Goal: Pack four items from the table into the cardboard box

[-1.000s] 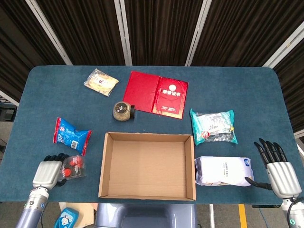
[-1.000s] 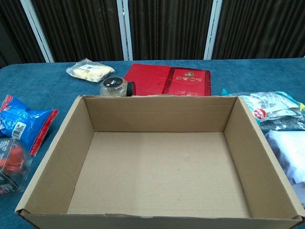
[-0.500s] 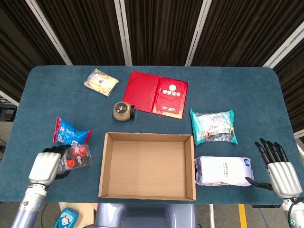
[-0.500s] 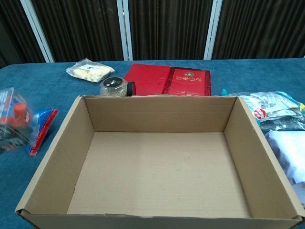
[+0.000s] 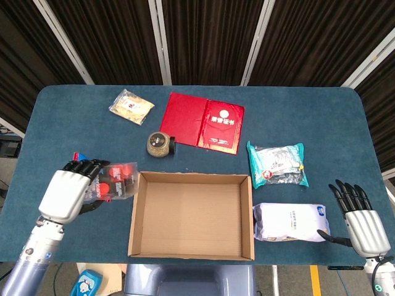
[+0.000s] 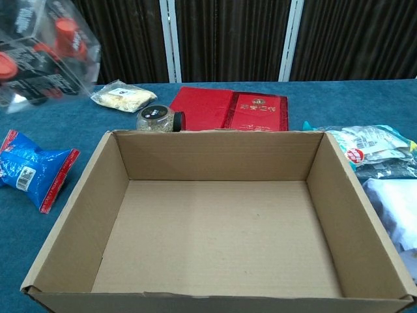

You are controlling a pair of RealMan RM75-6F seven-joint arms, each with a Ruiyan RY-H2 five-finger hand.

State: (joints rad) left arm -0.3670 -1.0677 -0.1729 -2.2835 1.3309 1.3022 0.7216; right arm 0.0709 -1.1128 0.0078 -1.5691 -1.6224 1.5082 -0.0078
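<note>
My left hand (image 5: pixel 66 195) holds a clear packet with red pieces inside (image 5: pixel 115 180), lifted above the table just left of the open cardboard box (image 5: pixel 191 216). In the chest view the clear packet (image 6: pixel 49 47) hangs high at the top left, over the table left of the box (image 6: pixel 215 241), which has nothing in it. A blue snack packet (image 6: pixel 32 171) lies on the table left of the box, mostly hidden under my left hand in the head view. My right hand (image 5: pixel 360 223) is open at the front right, its thumb by a white packet (image 5: pixel 289 222).
A teal packet (image 5: pixel 278 164) lies right of the box, beyond the white one. Behind the box are a small round jar (image 5: pixel 158 143), a red booklet (image 5: pixel 203 121) and a beige packet (image 5: pixel 131 106). The table's front edge runs close to both hands.
My left hand has lifted the clear packet off the table and carried it up and toward the box's left wall. The right hand has stayed put.
</note>
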